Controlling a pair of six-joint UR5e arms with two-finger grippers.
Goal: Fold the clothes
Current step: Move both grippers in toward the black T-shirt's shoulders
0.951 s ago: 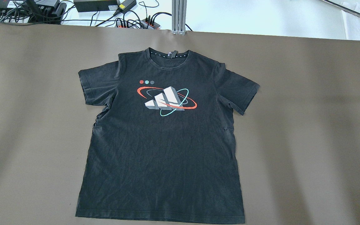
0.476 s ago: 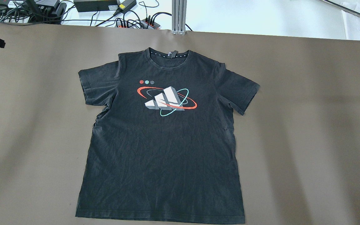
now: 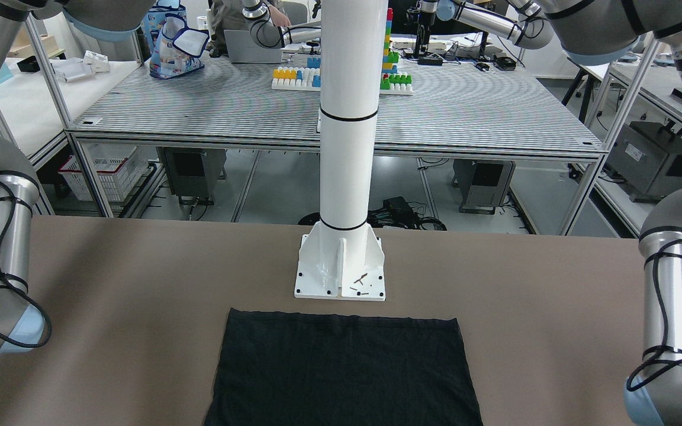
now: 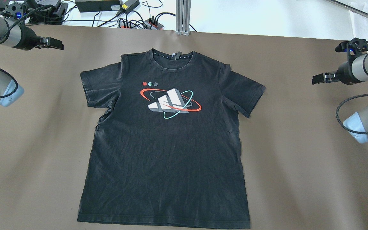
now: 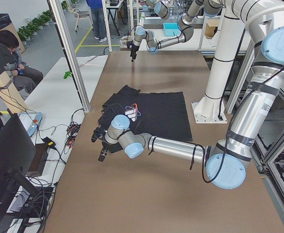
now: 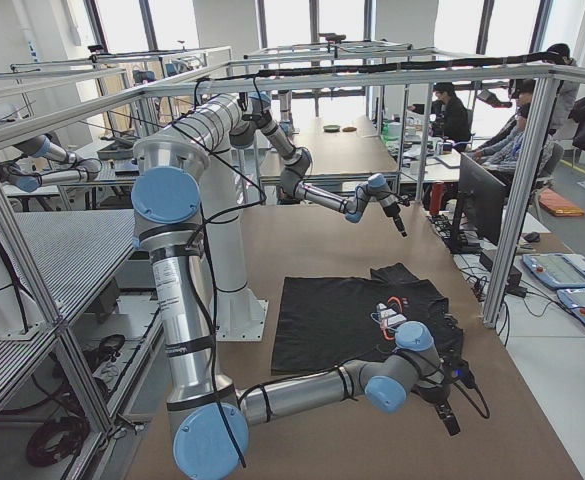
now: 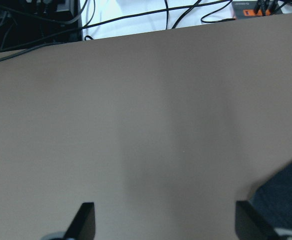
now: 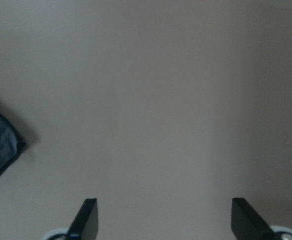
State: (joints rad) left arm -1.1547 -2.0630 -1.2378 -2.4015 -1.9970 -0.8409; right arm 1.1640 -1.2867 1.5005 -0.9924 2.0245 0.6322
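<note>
T-shirt (image 4: 168,153): black, short-sleeved, one piece. Lies flat and face up on the desk (image 4: 299,166), unfolded, both sleeves spread out sideways. Fabric lightly creased over the body.
Print (image 4: 171,103): on the T-shirt's chest. Three slanted white bars ringed by a red loop and a teal loop, with three small dots above them.
Collar (image 4: 172,57): the T-shirt's end away from the robot, with a grey tag inside it.
Hem (image 3: 341,316): the T-shirt's end toward the robot, straight and uncurled.
White pillar (image 3: 348,148): its base plate (image 3: 340,278) stands just beyond the T-shirt's hem, near but not touching.
Left tool (image 4: 59,44): out past the T-shirt's sleeve on the robot's left, about level with the collar, apart from the cloth. Wrist view shows both fingers (image 7: 85,220) spread wide with nothing between them and bare desk below. A dark corner of the T-shirt shows at that view's lower right.
Right tool (image 4: 315,80): out past the T-shirt's other sleeve, about level with it, well apart. Wrist view shows fingers (image 8: 87,216) wide apart, gripping nothing, with bare desk below. The sleeve tip shows at that view's left edge.
Cables and power bricks (image 4: 107,9): on the white surface beyond the T-shirt's collar end, off the desk.
Aluminium post (image 4: 183,17): straight beyond the collar, at the desk's edge.
Person (image 5: 8,53): seated, well off the T-shirt's collar end.
</note>
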